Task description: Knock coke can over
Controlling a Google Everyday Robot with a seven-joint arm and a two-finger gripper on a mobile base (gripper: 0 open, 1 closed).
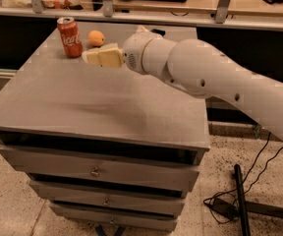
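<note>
Camera view | coke can upright on cabinet | gripper fingers open, empty, just beside coke can

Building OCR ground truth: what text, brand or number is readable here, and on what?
White script logo on the coke can: too blurred to read.
Gripper, close beside the can over the tabletop: no text visible.
Nothing else legible.
</note>
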